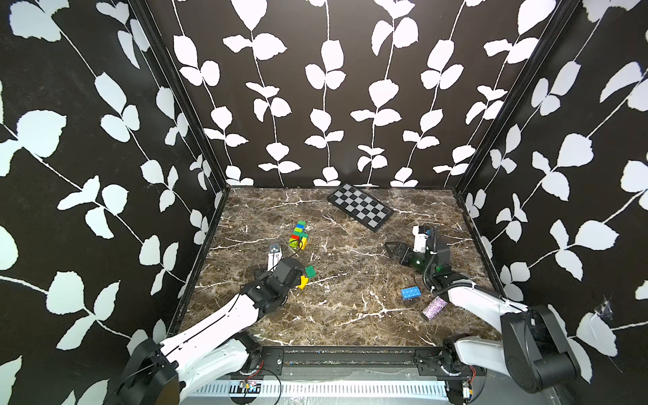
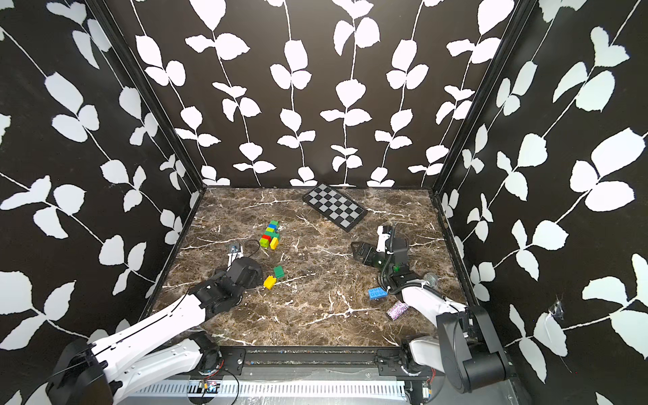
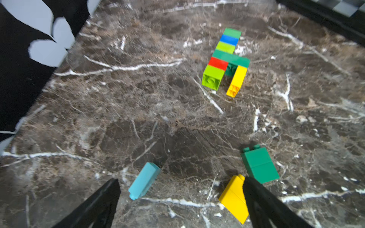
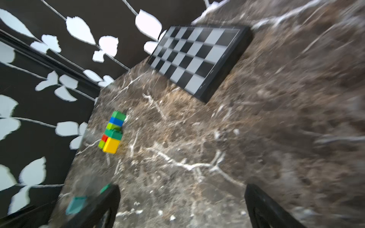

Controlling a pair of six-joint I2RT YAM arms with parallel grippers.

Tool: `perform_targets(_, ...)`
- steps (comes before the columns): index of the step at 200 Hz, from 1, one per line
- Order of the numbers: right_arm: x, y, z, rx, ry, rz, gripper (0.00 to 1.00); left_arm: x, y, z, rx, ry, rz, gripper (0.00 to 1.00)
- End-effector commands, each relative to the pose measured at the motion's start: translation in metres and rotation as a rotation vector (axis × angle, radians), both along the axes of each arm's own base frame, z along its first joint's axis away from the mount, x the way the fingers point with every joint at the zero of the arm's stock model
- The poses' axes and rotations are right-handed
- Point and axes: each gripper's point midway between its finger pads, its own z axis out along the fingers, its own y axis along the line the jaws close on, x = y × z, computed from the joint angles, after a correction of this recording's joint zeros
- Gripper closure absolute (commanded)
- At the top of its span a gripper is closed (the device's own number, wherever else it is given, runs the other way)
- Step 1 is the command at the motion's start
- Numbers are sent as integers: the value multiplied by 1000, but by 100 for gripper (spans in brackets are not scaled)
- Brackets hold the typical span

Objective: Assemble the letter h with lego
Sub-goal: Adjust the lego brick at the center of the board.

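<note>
Bright, even overhead light in both top views; only short, soft shadows beside the joined lego stack [image 1: 299, 235]. Crisp at centre, with wide-angle bowing of the corner posts [image 1: 178, 91] toward the edges. Faint sheen on the marble tabletop [image 1: 350, 298]. Slightly soft in the left wrist view, with a broad dark shadow near the dark green brick [image 3: 259, 165]. Partly motion-smeared in the right wrist view: streaked marble at the right side, a still readable checkered board [image 4: 199, 57], a pale blue brick [image 4: 76, 205] reduced to a blur.

we see white shells on both arms, with black joints between. the left arm [image 1: 224, 315] bears a thin black line along its link; a ribbed black cable [image 1: 425, 274] loops off the right arm [image 1: 480, 298]. the left gripper [image 3: 180, 179] and right gripper [image 4: 182, 186] are matte black wedges.
</note>
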Motion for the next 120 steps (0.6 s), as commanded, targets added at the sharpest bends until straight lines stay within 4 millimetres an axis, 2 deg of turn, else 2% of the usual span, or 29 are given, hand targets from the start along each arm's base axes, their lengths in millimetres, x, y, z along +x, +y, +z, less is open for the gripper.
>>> perform_targets(1, -5, 56, 15, -48, -34, 163, 12, 7, -12, -4, -83, 25, -22, 1)
perform_targets(25, -22, 119, -6, -307, -5, 289, 21, 9, -9, -15, -112, 71, 7, 1)
perform_targets(40, -29, 153, -16, -357, 12, 332, 27, 8, -2, -21, -134, 93, 38, 1)
perform_targets(41, -29, 155, -14, -357, 7, 331, 27, 8, -1, -21, -137, 94, 41, 1)
perform_targets(44, -31, 161, -24, -383, 24, 335, 27, 7, 1, -22, -144, 98, 48, 1)
perform_targets(59, -38, 191, -29, -449, 9, 368, 28, 6, 8, -26, -189, 105, 77, 1)
perform_targets(84, -49, 228, -38, -540, -3, 399, 27, 3, 19, -30, -243, 113, 116, 1)
perform_targets(114, -53, 249, -58, -574, 57, 418, 28, 2, 23, -35, -276, 132, 136, 1)
perform_targets(120, -50, 258, -50, -563, 42, 421, 28, 2, 24, -35, -280, 135, 140, 1)
